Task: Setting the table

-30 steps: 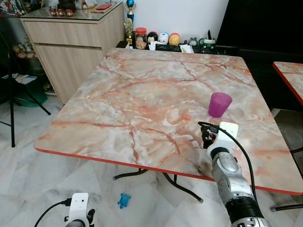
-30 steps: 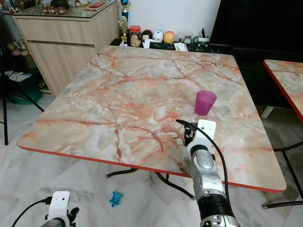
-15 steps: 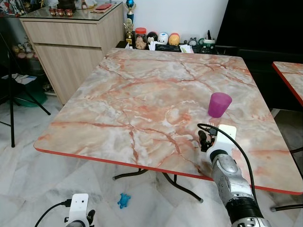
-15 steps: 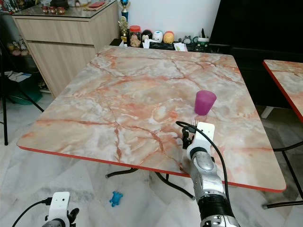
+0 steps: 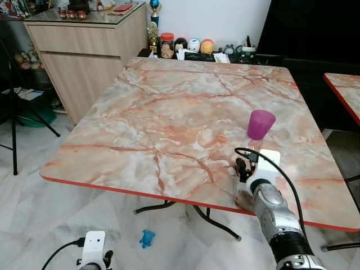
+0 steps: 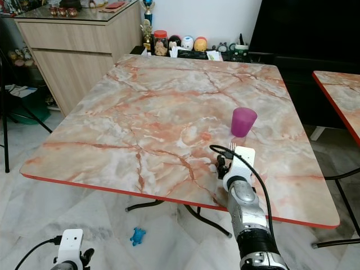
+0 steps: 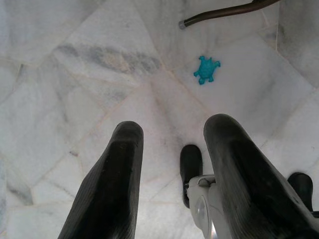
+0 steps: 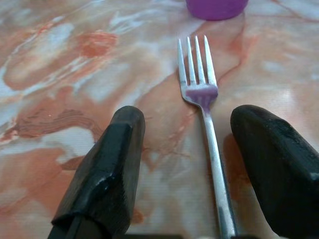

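1. Compared with a second earlier, the right gripper (image 8: 187,164) is being seen lower and nearer the front edge of the marble desk (image 5: 169,112); the purple cup (image 5: 261,124) is standing where it stood.
2. The right gripper is being held wide open just above the desk, its two black fingers (image 8: 104,169) spread on either side of the fork (image 8: 204,124), with no contact between them and the handle being shown.
3. The fork is lying flat on the desk with its tines pointing toward the purple cup, which is standing just beyond them.
4. The left gripper (image 7: 172,174) is hanging idle beside the desk, open over the white floor (image 7: 75,74), with a small blue toy (image 7: 206,69) lying on the tiles.
5. In the head views the fork is being hidden almost wholly by the right wrist; a few tines are perhaps being glimpsed at its top edge.
6. In the right wrist view the cup is being cut off by the picture's edge, and the end of the fork's handle is being lost between the fingers.
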You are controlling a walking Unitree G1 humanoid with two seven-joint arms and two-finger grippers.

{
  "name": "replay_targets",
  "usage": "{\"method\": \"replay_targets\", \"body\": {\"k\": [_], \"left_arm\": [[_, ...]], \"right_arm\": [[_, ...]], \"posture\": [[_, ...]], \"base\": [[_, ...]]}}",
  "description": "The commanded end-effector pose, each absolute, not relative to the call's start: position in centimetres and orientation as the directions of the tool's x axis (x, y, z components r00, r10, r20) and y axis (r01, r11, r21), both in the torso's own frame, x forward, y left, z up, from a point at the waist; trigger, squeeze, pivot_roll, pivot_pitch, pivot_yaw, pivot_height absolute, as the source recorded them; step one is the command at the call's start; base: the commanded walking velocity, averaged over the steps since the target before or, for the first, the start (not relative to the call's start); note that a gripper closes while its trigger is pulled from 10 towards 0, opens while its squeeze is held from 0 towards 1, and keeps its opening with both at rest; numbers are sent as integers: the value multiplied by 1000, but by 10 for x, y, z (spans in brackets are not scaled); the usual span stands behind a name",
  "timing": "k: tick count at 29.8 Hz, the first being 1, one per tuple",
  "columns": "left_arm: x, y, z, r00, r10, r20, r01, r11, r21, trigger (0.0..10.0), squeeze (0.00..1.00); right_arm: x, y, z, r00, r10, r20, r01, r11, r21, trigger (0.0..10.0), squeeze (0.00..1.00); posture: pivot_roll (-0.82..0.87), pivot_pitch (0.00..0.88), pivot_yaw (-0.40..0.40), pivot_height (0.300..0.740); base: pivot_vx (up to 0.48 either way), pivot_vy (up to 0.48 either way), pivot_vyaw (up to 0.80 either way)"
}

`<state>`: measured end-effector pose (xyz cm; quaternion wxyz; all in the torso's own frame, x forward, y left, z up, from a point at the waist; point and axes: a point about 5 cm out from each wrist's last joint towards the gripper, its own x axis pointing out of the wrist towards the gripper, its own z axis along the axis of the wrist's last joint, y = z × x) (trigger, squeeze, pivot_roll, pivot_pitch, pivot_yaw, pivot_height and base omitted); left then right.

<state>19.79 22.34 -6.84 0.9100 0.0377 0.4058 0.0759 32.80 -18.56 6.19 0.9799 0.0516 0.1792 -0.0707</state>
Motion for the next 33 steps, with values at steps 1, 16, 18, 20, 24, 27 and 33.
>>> {"method": "replay_targets", "body": {"k": [1, 16, 18, 20, 24, 27, 33], "left_arm": [[197, 223, -69, 653, 163, -740, -108, 987, 121, 10000, 0], [194, 225, -70, 644, 173, -745, -116, 985, 128, 10000, 0], [194, 226, -70, 645, 173, -744, -117, 985, 128, 10000, 0], [194, 226, -70, 645, 173, -744, -118, 985, 128, 10000, 0], [195, 226, -70, 646, 174, -743, -116, 985, 130, 10000, 0], [195, 227, -70, 646, 175, -743, -117, 985, 131, 10000, 0], [195, 227, -70, 645, 177, -744, -117, 984, 132, 10000, 0]], "right_arm": [[333, -188, 68, 930, -121, -346, 159, 984, 83, 10000, 0], [330, -195, 55, 908, -132, -398, 181, 979, 88, 10000, 0], [329, -193, 52, 906, -121, -405, 173, 981, 94, 4627, 0], [328, -192, 51, 905, -118, -408, 171, 980, 97, 0, 0], [327, -190, 48, 903, -118, -413, 174, 980, 101, 0, 0], [326, -190, 46, 902, -117, -416, 174, 979, 103, 0, 0], [325, -188, 44, 902, -110, -417, 167, 980, 104, 0, 0]], "posture": [[45, 0, -9, 740], [53, 0, -9, 740], [52, 0, -9, 740], [54, 0, -8, 740], [53, 0, -6, 740], [53, 0, -5, 740], [56, 0, -5, 740]], "base": [[0, 0, 0], [0, 0, 0], [0, 0, 0], [0, 0, 0], [0, 0, 0], [0, 0, 0], [0, 0, 0]]}}
